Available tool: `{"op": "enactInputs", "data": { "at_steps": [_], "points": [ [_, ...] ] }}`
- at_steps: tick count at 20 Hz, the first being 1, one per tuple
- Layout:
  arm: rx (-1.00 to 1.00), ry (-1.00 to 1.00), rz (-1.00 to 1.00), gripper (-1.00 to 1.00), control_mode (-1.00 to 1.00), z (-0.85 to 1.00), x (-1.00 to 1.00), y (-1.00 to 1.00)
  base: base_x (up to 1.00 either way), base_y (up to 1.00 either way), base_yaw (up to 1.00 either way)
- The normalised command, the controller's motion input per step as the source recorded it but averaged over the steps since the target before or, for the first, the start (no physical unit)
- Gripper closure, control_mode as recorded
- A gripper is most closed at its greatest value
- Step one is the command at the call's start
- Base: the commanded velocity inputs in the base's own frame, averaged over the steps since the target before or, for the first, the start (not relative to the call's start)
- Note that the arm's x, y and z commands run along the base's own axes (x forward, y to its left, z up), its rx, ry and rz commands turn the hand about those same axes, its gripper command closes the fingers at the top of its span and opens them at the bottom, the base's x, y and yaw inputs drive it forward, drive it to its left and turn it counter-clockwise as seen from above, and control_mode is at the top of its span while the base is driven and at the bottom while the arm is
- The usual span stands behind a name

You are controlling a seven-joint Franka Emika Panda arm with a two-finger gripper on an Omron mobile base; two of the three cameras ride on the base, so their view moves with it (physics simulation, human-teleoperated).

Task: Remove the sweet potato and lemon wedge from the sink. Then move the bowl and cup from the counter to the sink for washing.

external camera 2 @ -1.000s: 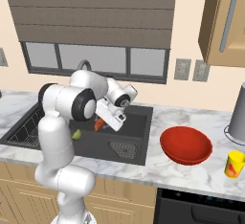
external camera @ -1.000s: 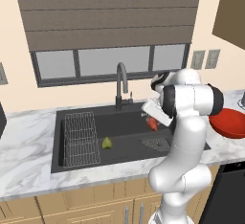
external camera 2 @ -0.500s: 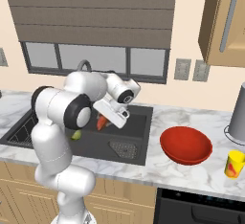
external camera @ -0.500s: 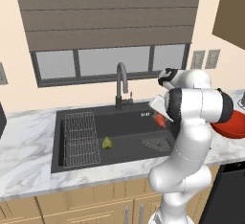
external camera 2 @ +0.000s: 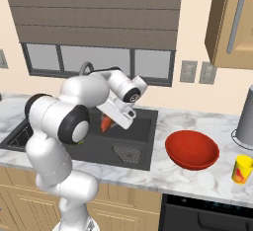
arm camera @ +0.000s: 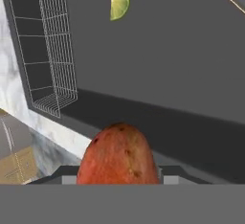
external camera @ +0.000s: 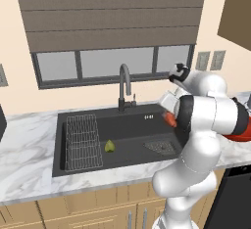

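I see a white and grey marble surface (external camera 2: 173,173) with a dark sink (external camera: 130,145) set into it. A red bowl (external camera 2: 192,149) sits on the surface, right of the sink. A yellow cup (external camera 2: 242,169) stands further right, near the front edge. Down in the sink, a wire rack (external camera: 83,141) lies at the left. A lemon wedge (external camera: 110,146) lies on the sink floor just beside it.

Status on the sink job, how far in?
Nothing finished yet. In hand: the sweet potato is gripped in the hand, lifted above the sink but not set down. Left: the lemon wedge lies on the basin floor; the bowl and cup sit on the counter.
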Motion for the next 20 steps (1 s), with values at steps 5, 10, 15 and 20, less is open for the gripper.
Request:
{"op": "enactInputs", "data": {
  "at_steps": [5, 10, 15, 20],
  "points": [
    [0.00, 0.00, 0.00, 1.00, -1.00, 0.33, -0.26, -0.11, 0.00, 0.00, 0.00],
    [0.00, 0.06, 0.00, 1.00, -1.00, 0.23, -0.29, -0.04, 0.00, 0.00, 0.00],
    [-0.01, 0.14, 0.00, 1.00, -1.00, 0.17, -0.25, 0.00, 0.00, 0.00, 0.00],
    [-0.05, 0.15, 0.00, 1.00, -1.00, 0.13, -0.22, 0.02, 0.00, 0.00, 0.00]
  ]
}}
